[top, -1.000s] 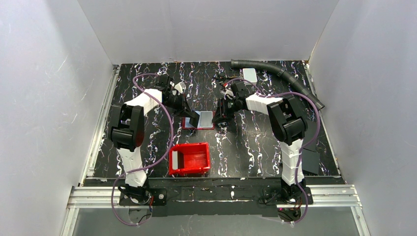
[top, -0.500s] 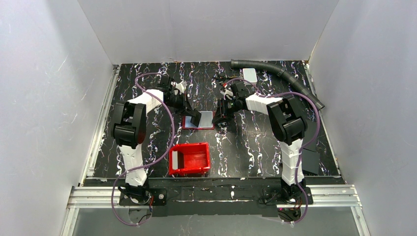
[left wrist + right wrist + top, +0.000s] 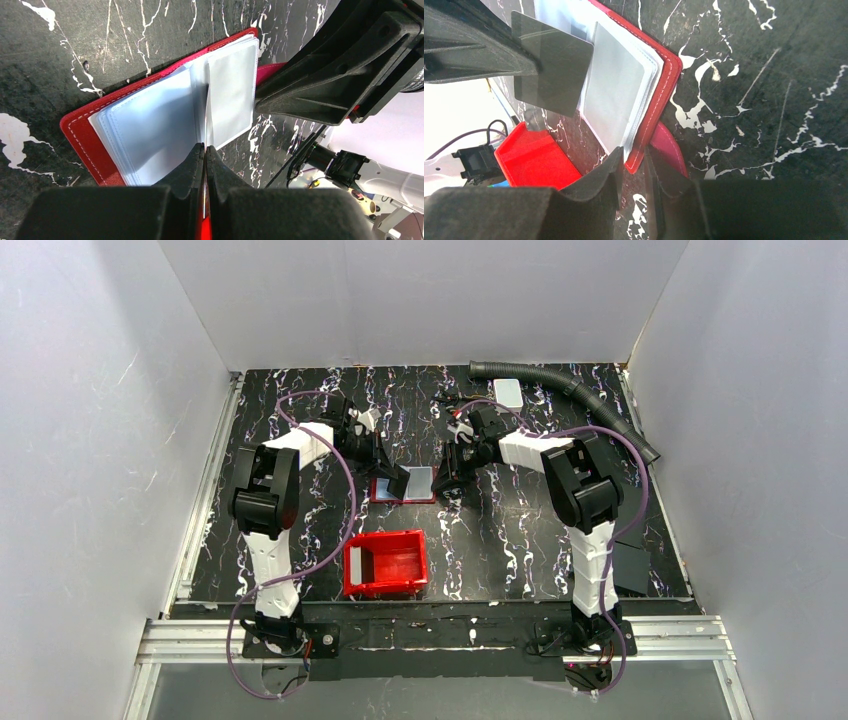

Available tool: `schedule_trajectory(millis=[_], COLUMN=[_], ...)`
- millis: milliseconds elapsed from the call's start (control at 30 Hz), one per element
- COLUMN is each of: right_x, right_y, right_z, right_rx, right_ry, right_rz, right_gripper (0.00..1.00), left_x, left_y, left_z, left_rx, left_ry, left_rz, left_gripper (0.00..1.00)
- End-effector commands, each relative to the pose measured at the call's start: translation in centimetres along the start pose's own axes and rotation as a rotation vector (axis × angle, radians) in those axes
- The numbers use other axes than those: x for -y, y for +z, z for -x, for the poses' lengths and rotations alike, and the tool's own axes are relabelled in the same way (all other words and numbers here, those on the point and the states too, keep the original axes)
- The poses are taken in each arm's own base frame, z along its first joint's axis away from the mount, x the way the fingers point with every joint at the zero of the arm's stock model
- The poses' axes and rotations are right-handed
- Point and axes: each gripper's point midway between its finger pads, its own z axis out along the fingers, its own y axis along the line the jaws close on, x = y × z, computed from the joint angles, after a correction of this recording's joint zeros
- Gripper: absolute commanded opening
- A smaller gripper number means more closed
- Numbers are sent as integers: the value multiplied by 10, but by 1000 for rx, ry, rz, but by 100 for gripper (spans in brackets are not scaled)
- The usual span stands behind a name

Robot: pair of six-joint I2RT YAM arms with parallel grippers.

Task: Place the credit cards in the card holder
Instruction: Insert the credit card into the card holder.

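Note:
The dark red card holder (image 3: 421, 483) lies open mid-table, its clear sleeves up (image 3: 150, 122). My left gripper (image 3: 393, 478) is shut on a thin credit card, seen edge-on in the left wrist view (image 3: 206, 112) and as a grey rectangle in the right wrist view (image 3: 553, 65). The card stands upright over the holder's middle fold. My right gripper (image 3: 633, 155) is closing on the holder's right cover corner (image 3: 644, 135), with the snap strap beside it. A second pale card (image 3: 508, 392) lies at the back.
A bright red bin (image 3: 385, 562) stands near the front, just below the card holder. A grey ribbed hose (image 3: 565, 383) runs along the back right. Black flat sheets (image 3: 632, 568) lie at the right edge. Both grippers crowd the holder.
My left gripper has edged slightly right with the card, towards the holder's middle. The right gripper has stayed at the holder's right edge.

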Motion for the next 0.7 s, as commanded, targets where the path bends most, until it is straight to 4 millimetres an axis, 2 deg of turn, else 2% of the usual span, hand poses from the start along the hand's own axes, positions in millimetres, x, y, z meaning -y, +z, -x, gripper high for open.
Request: schedule_trajectory(millis=[0,667], right_x=[-3,-1], right_y=[0,2], right_z=[14,12], right_rx=[25,14], right_ry=[-44,-45], right_rz=[9,11], right_gripper=[29,26], left_x=[3,5], left_y=[-5,4], left_z=[2,2], left_rx=[-8,-45], left_ry=[21,-52], left_rz=[-16,-109], left_gripper=[0,0])
